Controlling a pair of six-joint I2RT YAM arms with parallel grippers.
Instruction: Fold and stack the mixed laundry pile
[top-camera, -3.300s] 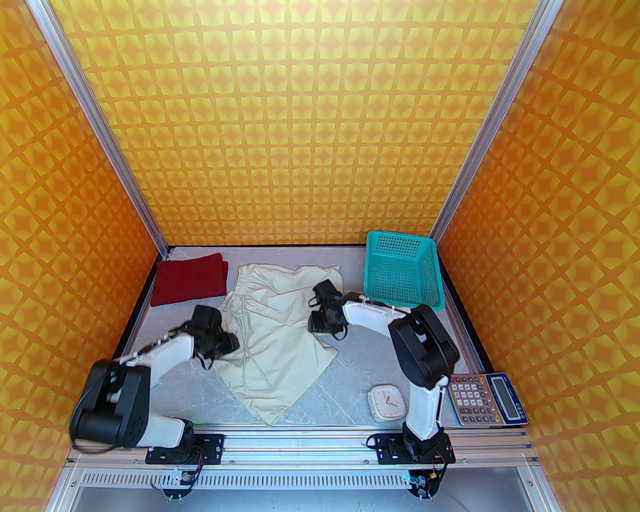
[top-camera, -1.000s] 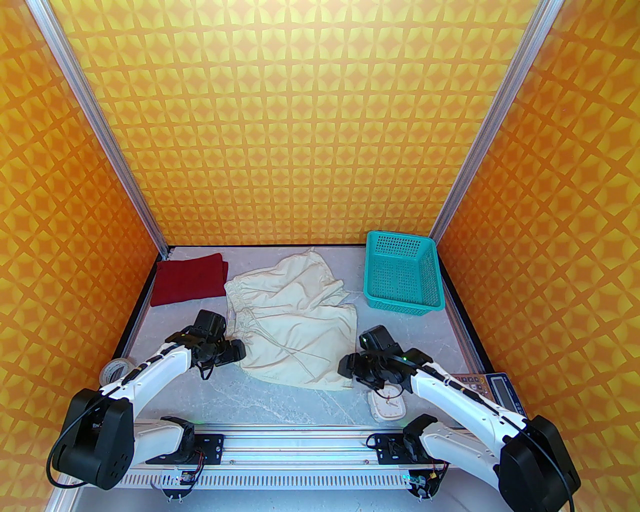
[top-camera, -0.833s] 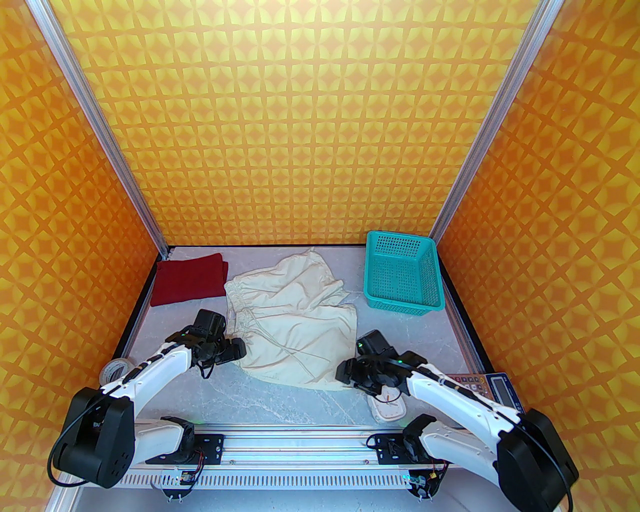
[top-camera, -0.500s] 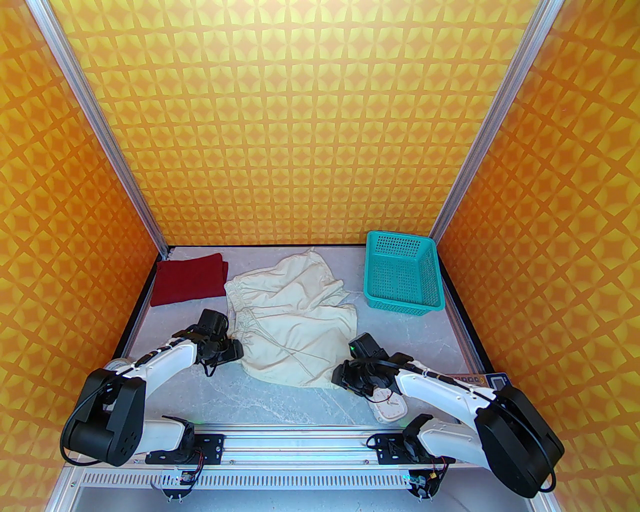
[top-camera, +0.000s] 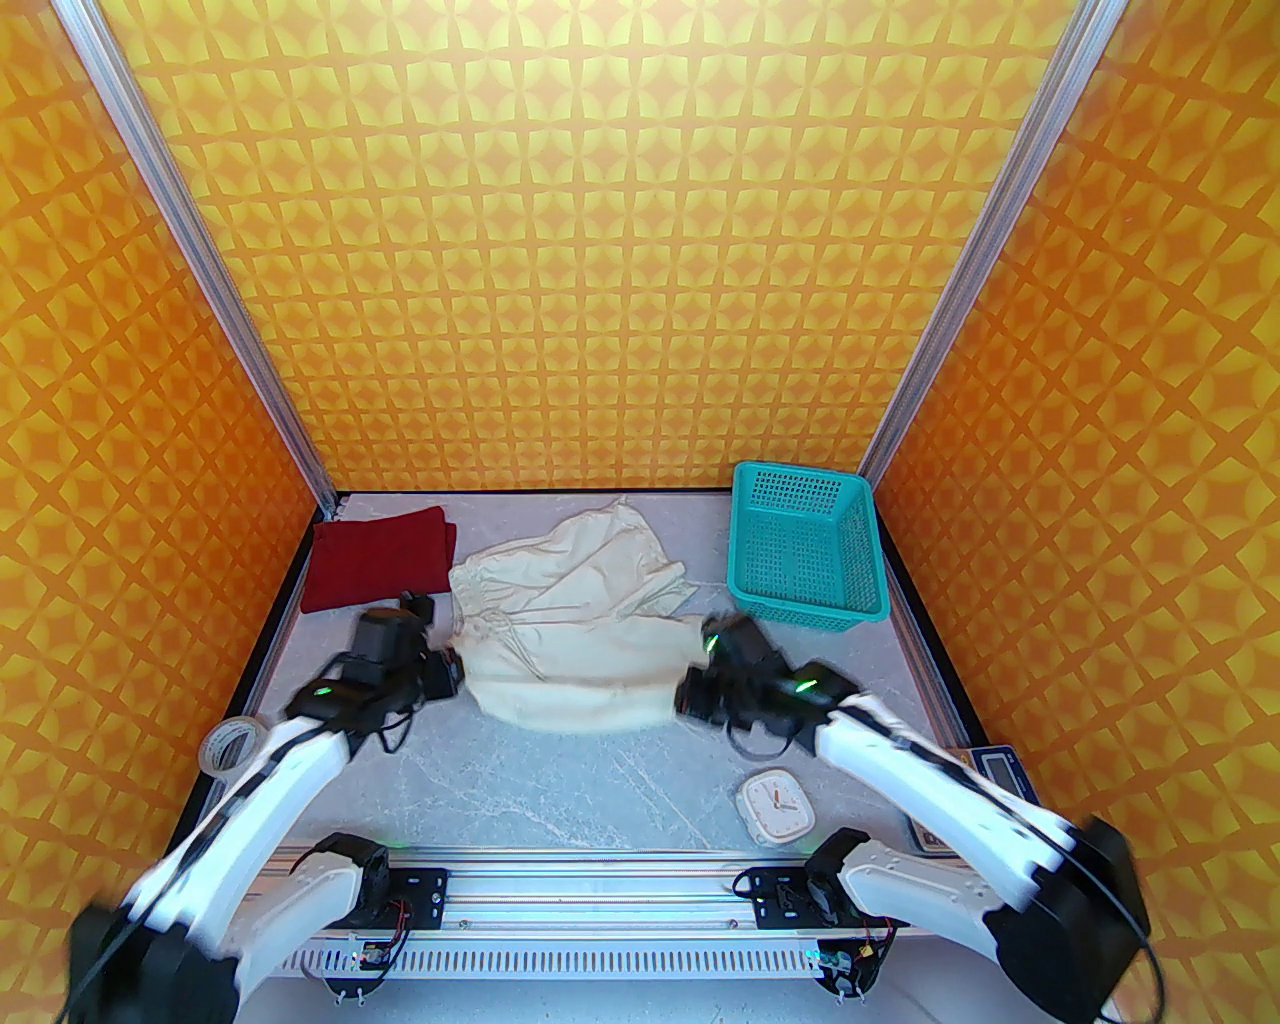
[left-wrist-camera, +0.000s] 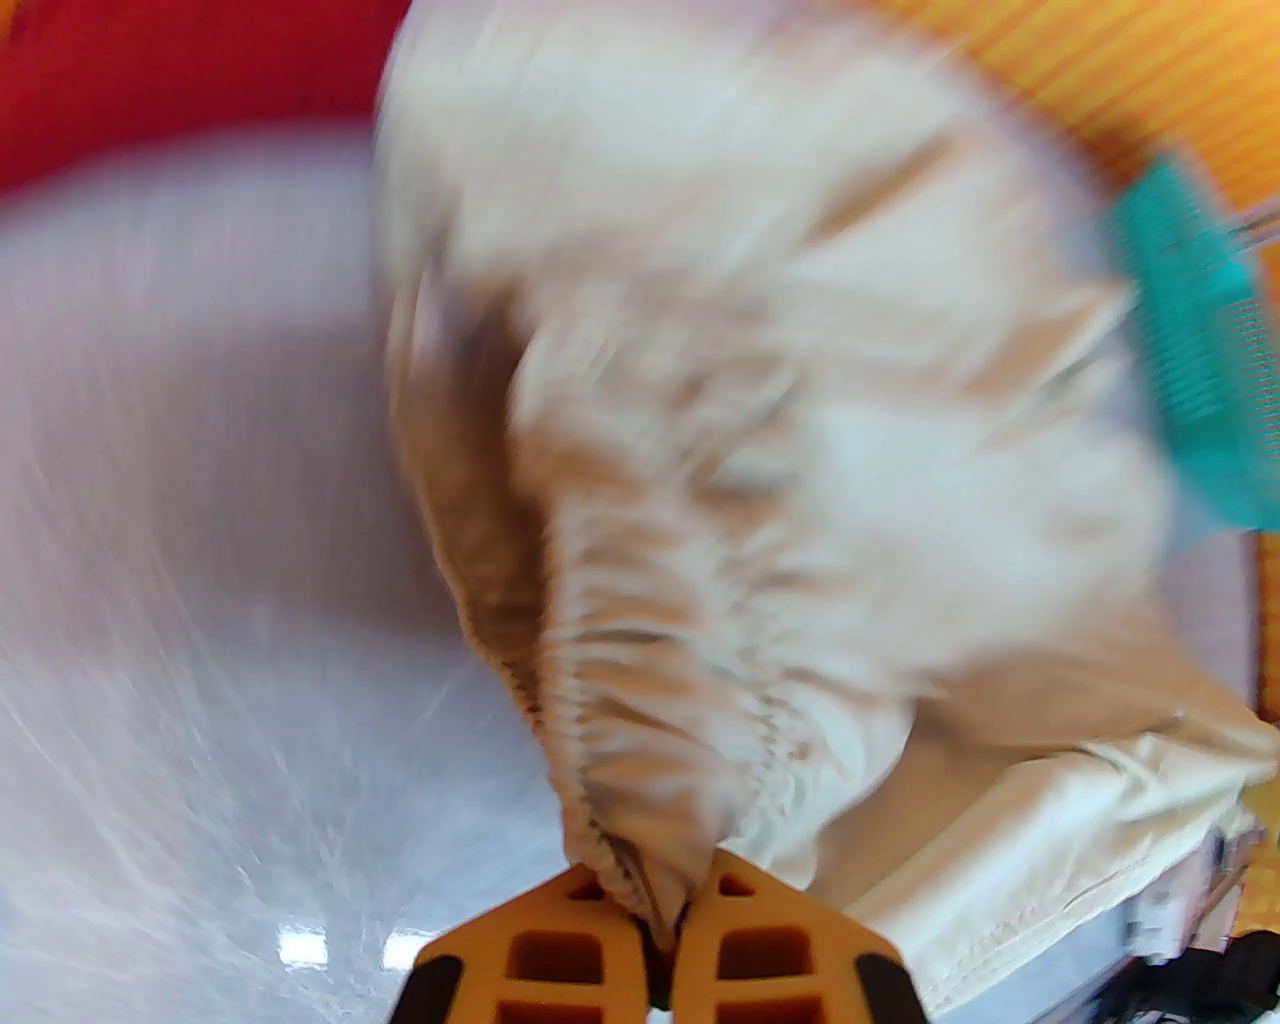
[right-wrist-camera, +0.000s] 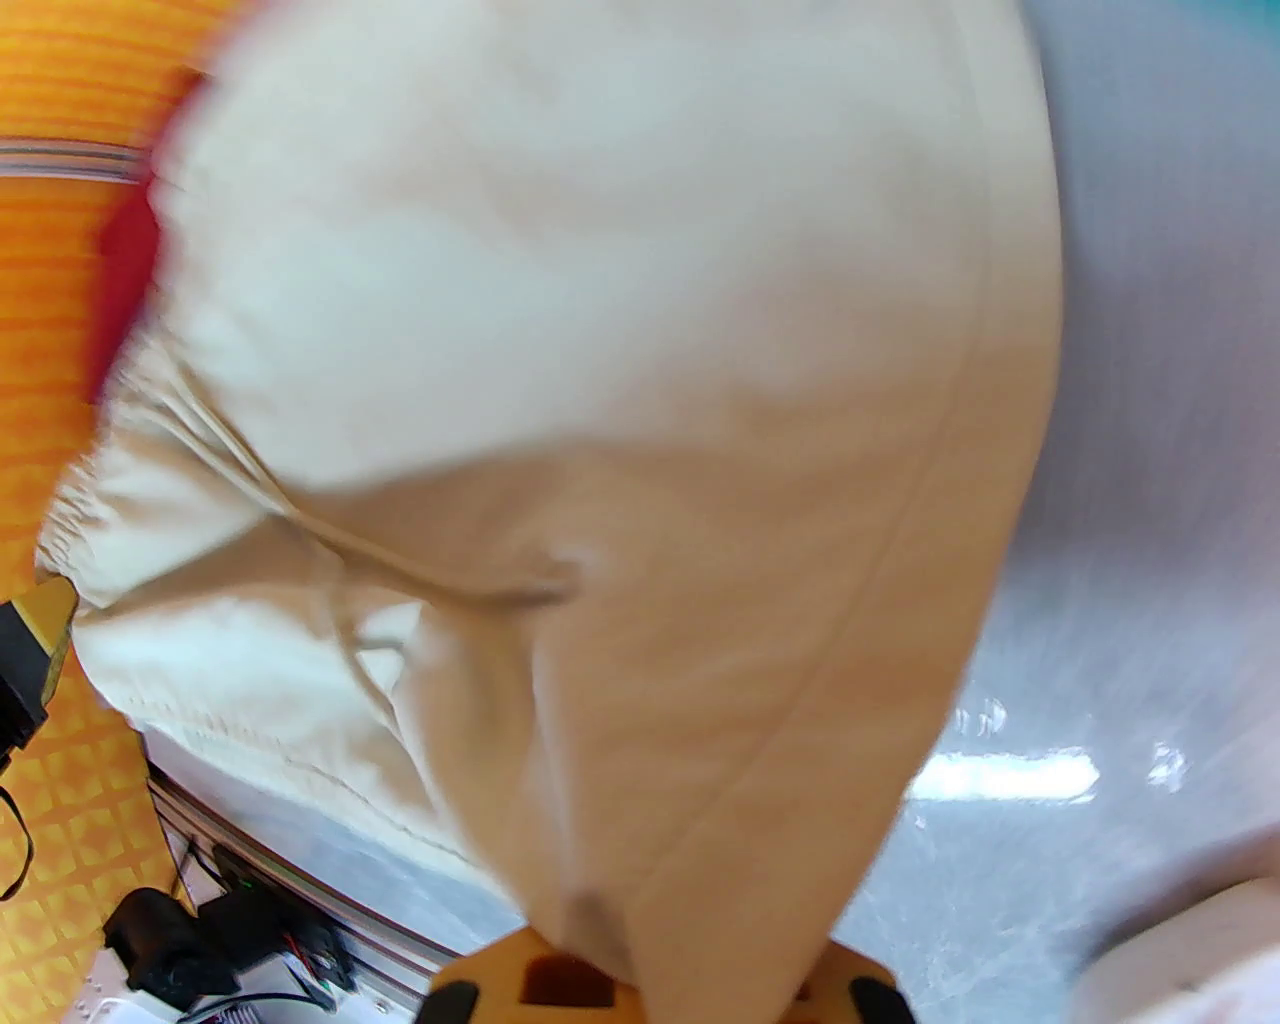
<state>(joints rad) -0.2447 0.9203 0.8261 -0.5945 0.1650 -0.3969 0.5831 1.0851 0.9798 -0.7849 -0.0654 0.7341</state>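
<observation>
Beyond my left pincer (top-camera: 455, 672) and off to its left, the maroon shirt (top-camera: 378, 568) is lying flat on the desk (top-camera: 560, 790), untouched. That pincer was spread a second ago. Now it is pressing together on the gathered waistband corner of the cream shorts (top-camera: 580, 640), and my left wrist view is showing the elastic bunching right at its tips. The shorts are stretching between my two pincers, and their near edge is rolling up and travelling away from my bases. My right pincer (top-camera: 685, 697), also spread a moment ago, is now pinching the shorts' opposite near corner, at the leg hem. Further right, past that pincer, the teal basket (top-camera: 800, 612) is standing apart.

I am judging the grasp done and the lift just starting. Both corners are needing an even lift, or this soft cloth is going to skew. Stacking with the shirt is still waiting.
</observation>
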